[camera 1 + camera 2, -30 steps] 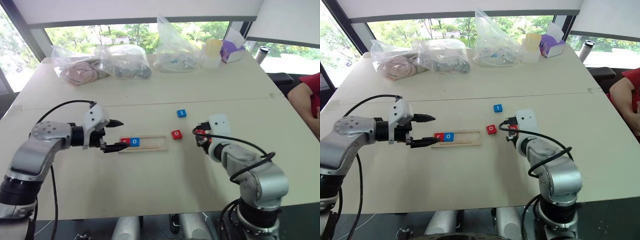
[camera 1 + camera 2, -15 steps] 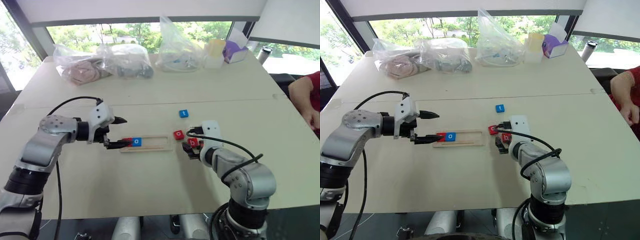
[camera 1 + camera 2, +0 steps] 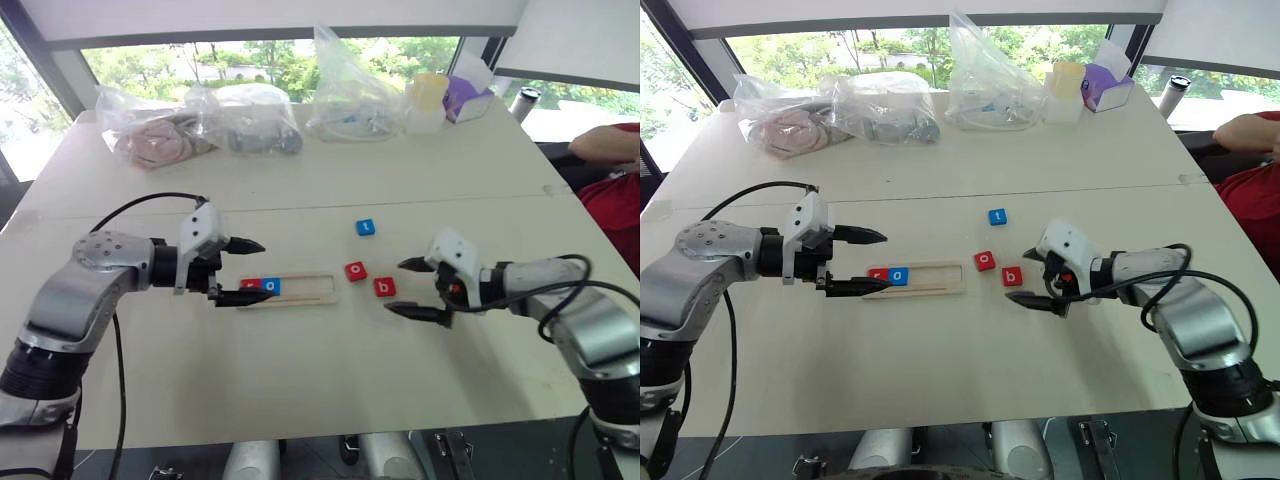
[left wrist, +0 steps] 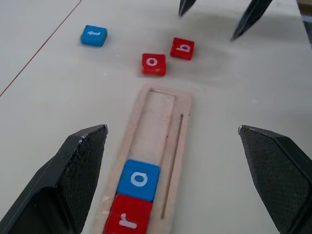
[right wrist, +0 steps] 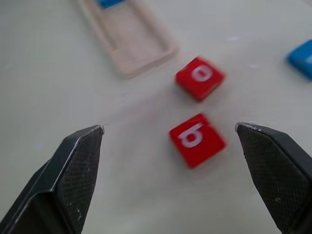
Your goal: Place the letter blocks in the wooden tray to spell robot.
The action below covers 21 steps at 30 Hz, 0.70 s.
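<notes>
The wooden tray [image 3: 305,286] lies mid-table with a red "r" block [image 4: 127,219] and a blue "o" block [image 3: 270,286] at its left end. Just right of the tray, a red "o" block [image 3: 356,271] and a red "b" block [image 3: 384,287] rest on the table. A blue "t" block [image 3: 366,228] lies farther back. My left gripper [image 3: 263,271] hovers open over the tray's left end, one finger crossing the "r". My right gripper [image 3: 395,287] is open and empty, its tips just right of the "b" block [image 5: 197,139].
Several clear plastic bags [image 3: 352,95], a yellow-lidded jar [image 3: 428,100] and a purple box [image 3: 465,98] line the table's far edge. A person's arm in a red sleeve [image 3: 612,190] rests at the right edge. A seam crosses the table behind the blocks.
My right gripper opened, left the red "b" block on the table beside the red "o", rolled its wrist and drew back to the right. The left gripper stayed over the tray.
</notes>
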### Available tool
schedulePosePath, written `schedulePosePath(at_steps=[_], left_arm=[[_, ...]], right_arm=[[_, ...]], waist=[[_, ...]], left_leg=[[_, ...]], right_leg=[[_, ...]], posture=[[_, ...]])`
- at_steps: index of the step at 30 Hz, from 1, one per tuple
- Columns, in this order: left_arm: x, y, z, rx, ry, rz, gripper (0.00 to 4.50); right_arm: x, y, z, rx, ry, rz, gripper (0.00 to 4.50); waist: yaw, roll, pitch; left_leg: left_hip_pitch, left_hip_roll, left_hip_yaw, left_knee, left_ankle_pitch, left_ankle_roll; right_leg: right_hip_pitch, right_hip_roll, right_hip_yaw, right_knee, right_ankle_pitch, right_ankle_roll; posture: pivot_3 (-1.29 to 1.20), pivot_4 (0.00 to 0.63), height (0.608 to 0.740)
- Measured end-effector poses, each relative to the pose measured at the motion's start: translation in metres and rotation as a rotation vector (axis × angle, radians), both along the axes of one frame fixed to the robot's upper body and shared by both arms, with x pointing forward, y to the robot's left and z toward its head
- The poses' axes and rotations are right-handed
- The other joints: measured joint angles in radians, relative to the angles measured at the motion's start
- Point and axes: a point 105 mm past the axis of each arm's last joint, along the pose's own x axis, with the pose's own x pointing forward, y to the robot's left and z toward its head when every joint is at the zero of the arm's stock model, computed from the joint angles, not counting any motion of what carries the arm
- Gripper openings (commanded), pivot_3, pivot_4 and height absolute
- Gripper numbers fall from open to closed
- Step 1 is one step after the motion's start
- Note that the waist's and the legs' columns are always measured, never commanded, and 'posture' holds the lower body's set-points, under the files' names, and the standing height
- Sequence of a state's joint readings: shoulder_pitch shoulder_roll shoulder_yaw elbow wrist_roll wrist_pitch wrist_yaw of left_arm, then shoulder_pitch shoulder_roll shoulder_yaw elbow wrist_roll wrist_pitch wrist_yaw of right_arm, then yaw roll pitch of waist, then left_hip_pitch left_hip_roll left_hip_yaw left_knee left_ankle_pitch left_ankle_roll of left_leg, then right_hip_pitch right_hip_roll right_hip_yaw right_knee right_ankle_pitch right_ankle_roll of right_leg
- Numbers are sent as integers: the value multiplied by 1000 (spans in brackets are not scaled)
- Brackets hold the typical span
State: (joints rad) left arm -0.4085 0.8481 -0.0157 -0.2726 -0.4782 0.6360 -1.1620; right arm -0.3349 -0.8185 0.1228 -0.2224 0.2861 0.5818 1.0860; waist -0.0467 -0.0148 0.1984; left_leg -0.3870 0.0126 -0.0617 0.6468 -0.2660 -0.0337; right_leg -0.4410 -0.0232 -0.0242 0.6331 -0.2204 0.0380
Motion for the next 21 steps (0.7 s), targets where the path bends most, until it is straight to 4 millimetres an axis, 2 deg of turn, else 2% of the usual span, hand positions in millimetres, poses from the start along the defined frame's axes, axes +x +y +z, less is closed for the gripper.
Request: schedulePosePath(at_steps=[3,6,10,21], left_arm=[[-1,6,1,-2,9,40,4500],[-2,14,8,-10,4,81,4500],[-5,21,8,-6,11,120,4500],[-10,24,3,8,21,145,4500]], right_arm=[[10,-4,-15,-25,0,60,4458],[20,4,-18,-20,-25,127,4458],[29,2,-26,-35,-35,148,4458],[27,-6,-27,-49,-28,182,4458]], waist=[[4,0,0],[3,-1,0],[10,0,0],[29,0,0]], left_leg=[[0,0,0,1,0,0],[0,0,0,1,0,0],[0,0,0,1,0,0],[1,0,1,1,0,0]], right_leg=[[0,0,0,0,1,0],[0,1,1,1,1,0],[0,1,1,1,1,0],[1,0,2,1,2,-1]], posture=[[0,150,740],[0,150,740],[0,150,740],[0,150,740]])
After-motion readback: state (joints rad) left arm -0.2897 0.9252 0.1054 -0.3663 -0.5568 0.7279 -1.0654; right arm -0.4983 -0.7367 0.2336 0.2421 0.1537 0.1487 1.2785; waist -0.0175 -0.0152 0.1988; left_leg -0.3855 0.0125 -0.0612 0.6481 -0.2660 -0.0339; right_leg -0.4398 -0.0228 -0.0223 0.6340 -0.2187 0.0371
